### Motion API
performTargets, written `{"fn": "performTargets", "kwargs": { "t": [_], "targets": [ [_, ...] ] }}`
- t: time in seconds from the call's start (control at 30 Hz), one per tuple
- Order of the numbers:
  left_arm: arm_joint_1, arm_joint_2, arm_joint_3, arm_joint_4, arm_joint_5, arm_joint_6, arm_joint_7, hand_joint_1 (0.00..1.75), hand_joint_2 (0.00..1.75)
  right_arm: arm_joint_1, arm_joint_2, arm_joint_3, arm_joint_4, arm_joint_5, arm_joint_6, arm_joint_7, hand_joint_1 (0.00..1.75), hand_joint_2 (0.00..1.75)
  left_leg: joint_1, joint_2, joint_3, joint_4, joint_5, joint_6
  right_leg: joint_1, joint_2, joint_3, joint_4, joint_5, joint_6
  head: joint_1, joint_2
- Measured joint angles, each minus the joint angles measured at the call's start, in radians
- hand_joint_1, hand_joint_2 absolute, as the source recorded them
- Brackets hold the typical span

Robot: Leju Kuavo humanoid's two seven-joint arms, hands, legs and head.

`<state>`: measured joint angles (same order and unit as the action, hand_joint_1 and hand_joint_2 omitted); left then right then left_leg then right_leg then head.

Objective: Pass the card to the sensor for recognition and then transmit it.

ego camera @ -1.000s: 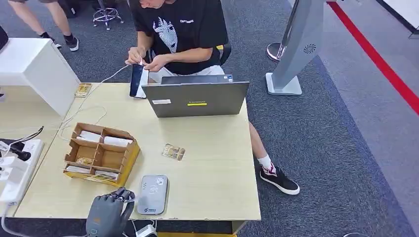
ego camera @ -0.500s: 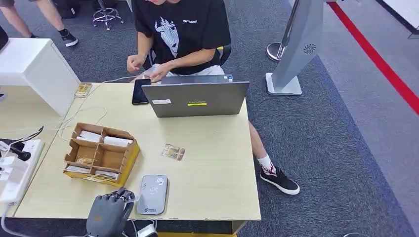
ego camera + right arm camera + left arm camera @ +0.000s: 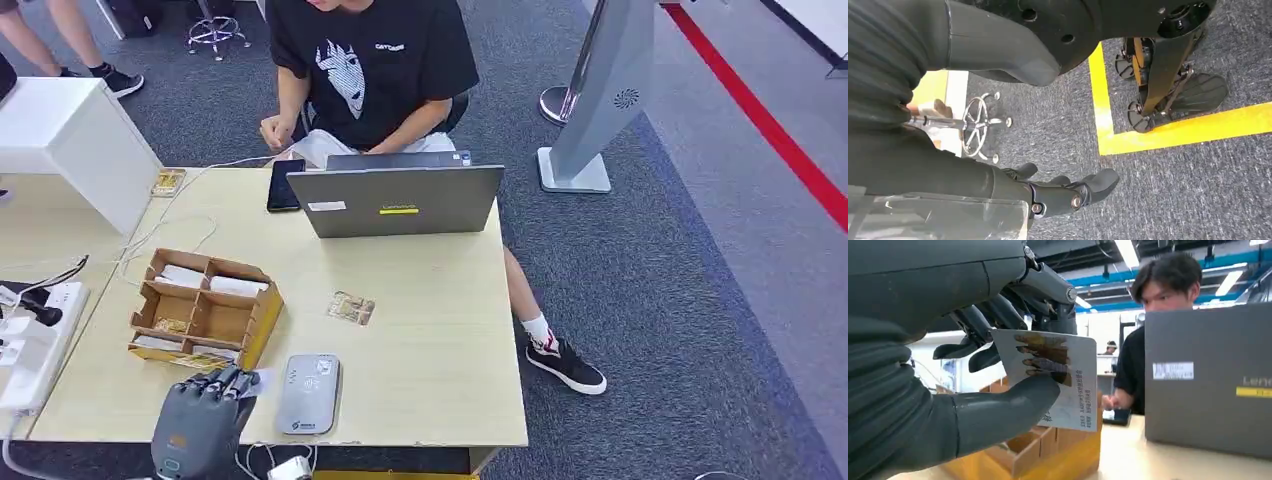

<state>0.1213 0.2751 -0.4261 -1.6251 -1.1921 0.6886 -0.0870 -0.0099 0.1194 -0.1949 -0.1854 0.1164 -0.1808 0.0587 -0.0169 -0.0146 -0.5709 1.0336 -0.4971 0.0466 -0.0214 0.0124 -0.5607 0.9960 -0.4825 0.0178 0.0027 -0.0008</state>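
Left robot hand (image 3: 200, 415) pinches the card (image 3: 1058, 375) beside the sensor (image 3: 308, 393).

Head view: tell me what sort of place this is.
Probably an office or robot test hall set up as a check-in desk: a wooden table with a laptop and a grey card reader, grey carpet, and a freestanding kiosk.
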Motion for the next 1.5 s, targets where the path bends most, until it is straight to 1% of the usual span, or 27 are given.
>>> {"fn": "performTargets", "kwargs": {
  "t": [0.17, 0.3, 0.37, 0.43, 0.5, 0.6, 0.7, 0.8, 0.97, 1.13, 1.3, 1.33, 1.37, 1.5],
  "targets": [
    [-0.021, 0.019, 0.024, -0.036, -0.044, 0.000, -0.017, 1.75, 1.75, 0.000, 0.000, -0.001, 0.000, 0.019, 0.002, -0.001, 0.00, 1.75, 0.000, 0.000, 0.000, 0.000, 0.001, -0.001, 0.000, 0.000, 0.000, 0.000, 0.000, 0.000, 0.000, 0.000],
    [-0.095, 0.069, 0.082, -0.039, -0.051, -0.035, -0.009, 1.75, 1.75, -0.001, 0.000, 0.000, 0.000, 0.041, 0.013, -0.001, 0.00, 1.75, 0.001, 0.000, 0.000, 0.000, 0.001, -0.001, 0.001, 0.000, 0.000, 0.002, 0.000, -0.001, 0.000, 0.000],
    [-0.140, 0.103, 0.119, -0.034, -0.083, -0.052, -0.006, 1.75, 1.75, -0.001, 0.000, 0.000, 0.000, 0.053, 0.021, -0.001, 0.00, 1.75, 0.001, 0.000, 0.000, 0.000, 0.002, -0.002, 0.001, 0.000, 0.000, 0.002, 0.000, -0.001, 0.000, 0.000],
    [-0.186, 0.145, 0.161, -0.009, -0.111, -0.064, -0.008, 1.75, 1.75, -0.002, 0.000, 0.001, 0.000, 0.063, 0.026, -0.001, 0.00, 1.75, 0.001, 0.000, 0.000, 0.000, 0.002, -0.004, 0.001, 0.000, -0.001, 0.003, 0.001, -0.002, 0.000, 0.000],
    [-0.228, 0.178, 0.193, 0.022, -0.117, -0.075, -0.018, 1.75, 1.75, -0.002, 0.000, 0.004, 0.000, 0.071, 0.028, 0.000, 0.00, 1.75, 0.001, 0.000, 0.000, 0.000, 0.003, -0.004, 0.001, 0.000, -0.002, 0.004, 0.001, -0.002, 0.000, 0.000],
    [-0.285, 0.213, 0.213, 0.063, -0.120, -0.102, -0.019, 1.75, 1.75, -0.004, 0.000, 0.005, 0.000, 0.077, 0.032, 0.000, 0.00, 1.75, 0.002, 0.000, 0.000, 0.000, 0.003, -0.005, 0.002, 0.000, -0.002, 0.004, 0.001, -0.003, 0.000, 0.000],
    [-0.345, 0.236, 0.214, 0.114, -0.121, -0.139, -0.006, 1.75, 1.75, -0.005, 0.000, 0.006, 0.000, 0.087, 0.035, -0.001, 0.00, 1.75, 0.002, 0.000, 0.000, 0.000, 0.003, -0.005, 0.002, 0.000, -0.002, 0.004, 0.002, -0.003, 0.000, 0.000],
    [-0.406, 0.249, 0.213, 0.173, -0.118, -0.167, 0.002, 1.75, 1.75, -0.006, 0.000, 0.006, 0.000, 0.090, 0.039, -0.001, 0.00, 1.75, 0.002, 0.000, 0.000, 0.000, 0.003, -0.005, 0.002, 0.000, -0.002, 0.004, 0.002, -0.004, 0.000, 0.000],
    [-0.482, 0.248, 0.212, 0.251, -0.114, -0.188, 0.002, 1.75, 1.75, -0.007, 0.000, 0.007, 0.000, 0.099, 0.042, 0.000, 0.00, 1.75, 0.002, 0.000, 0.000, 0.000, 0.003, -0.005, 0.002, 0.000, -0.002, 0.004, 0.002, -0.004, 0.000, 0.000],
    [-0.539, 0.238, 0.206, 0.314, -0.117, -0.206, 0.002, 1.75, 1.75, -0.007, 0.000, 0.010, 0.000, 0.105, 0.042, 0.002, 0.00, 1.75, 0.002, 0.000, 0.000, 0.000, 0.003, -0.005, 0.002, 0.000, -0.003, 0.004, 0.002, -0.004, 0.000, 0.000],
    [-0.576, 0.227, 0.187, 0.363, -0.117, -0.211, 0.005, 1.75, 1.75, -0.009, -0.001, 0.014, 0.000, 0.105, 0.042, 0.001, 0.00, 1.75, 0.002, 0.000, 0.000, 0.000, 0.003, -0.005, 0.002, 0.000, -0.002, 0.004, 0.002, -0.004, 0.000, 0.000],
    [-0.580, 0.224, 0.184, 0.370, -0.117, -0.208, 0.005, 0.51, 1.75, -0.009, -0.001, 0.014, 0.000, 0.104, 0.042, 0.001, 0.00, 1.75, 0.002, 0.001, 0.000, 0.000, 0.003, -0.005, 0.002, 0.000, -0.002, 0.004, 0.002, -0.004, 0.000, 0.000],
    [-0.584, 0.222, 0.182, 0.376, -0.115, -0.205, 0.005, 0.00, 1.75, -0.008, -0.001, 0.014, 0.000, 0.104, 0.042, 0.001, 0.00, 1.75, 0.002, 0.002, 0.000, 0.000, 0.003, -0.005, 0.002, 0.002, -0.003, 0.004, 0.002, -0.004, 0.000, 0.000],
    [-0.587, 0.209, 0.174, 0.393, -0.103, -0.182, 0.010, 0.00, 1.75, -0.008, -0.001, 0.014, 0.000, 0.104, 0.042, 0.002, 0.00, 1.75, 0.002, 0.002, 0.000, 0.000, 0.003, -0.005, 0.002, 0.003, -0.003, 0.005, 0.002, -0.004, 0.000, 0.000]
  ]
}}
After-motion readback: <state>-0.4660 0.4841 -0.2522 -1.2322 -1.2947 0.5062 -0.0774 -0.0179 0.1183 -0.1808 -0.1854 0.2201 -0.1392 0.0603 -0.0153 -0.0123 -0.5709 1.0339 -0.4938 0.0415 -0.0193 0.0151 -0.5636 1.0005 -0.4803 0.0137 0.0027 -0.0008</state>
